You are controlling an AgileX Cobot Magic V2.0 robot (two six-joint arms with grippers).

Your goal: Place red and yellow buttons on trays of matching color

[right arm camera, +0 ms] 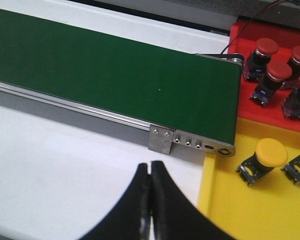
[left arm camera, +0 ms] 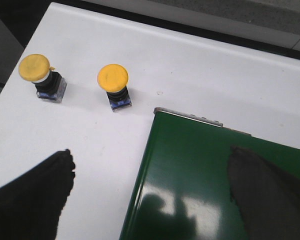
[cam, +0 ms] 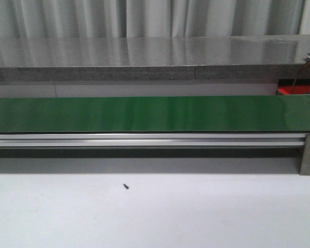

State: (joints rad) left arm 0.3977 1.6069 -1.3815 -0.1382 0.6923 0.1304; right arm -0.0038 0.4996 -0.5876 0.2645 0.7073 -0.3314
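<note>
The left gripper is spread wide over the end of the green belt, holding nothing — two yellow buttons stand upright on the white table just beyond it. The right gripper is pressed closed and empty. Beside the belt's other end, red buttons sit in the red tray, and a yellow button lies in the yellow tray.
</note>
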